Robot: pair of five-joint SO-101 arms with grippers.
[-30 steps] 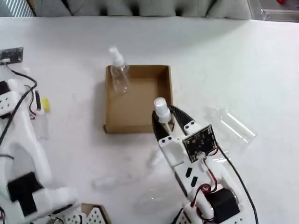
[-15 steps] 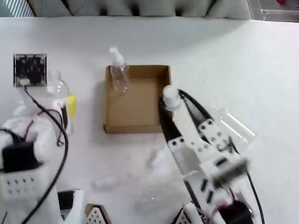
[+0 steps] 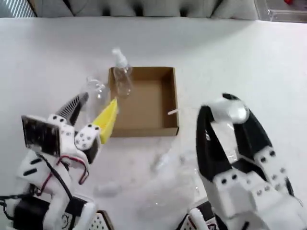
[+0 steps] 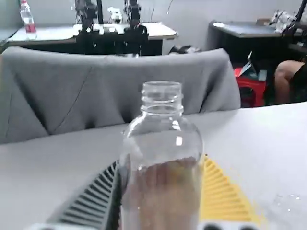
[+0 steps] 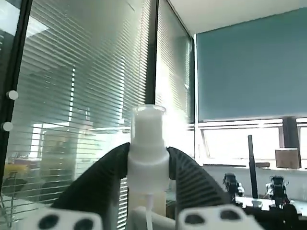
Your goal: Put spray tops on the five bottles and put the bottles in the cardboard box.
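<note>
My left gripper (image 3: pixel 98 99) is shut on a clear, uncapped bottle (image 3: pixel 95 89) held upright just left of the cardboard box (image 3: pixel 146 103). The left wrist view has the bottle's open neck (image 4: pixel 161 93) between the dark and the yellow fingers of the left gripper (image 4: pixel 160 191). My right gripper (image 3: pixel 229 109) is raised high to the right of the box, shut on a white spray top (image 3: pixel 234 111). In the right wrist view the spray top (image 5: pixel 148 139) points up between the black fingers of the right gripper (image 5: pixel 148 158). One bottle with a spray top (image 3: pixel 121 72) stands in the box's far left corner.
Faint clear bottles lie on the white table in front of the box (image 3: pixel 160 163) (image 3: pixel 108 188). The right arm's white body (image 3: pixel 244 191) covers the table's near right. A grey sofa back (image 4: pixel 96 91) runs along the table's far edge.
The left arm swung in from the far left with the clear bottle to the box's left side. The right gripper lifted the spray top up and to the right, away from the box's front corner.
</note>
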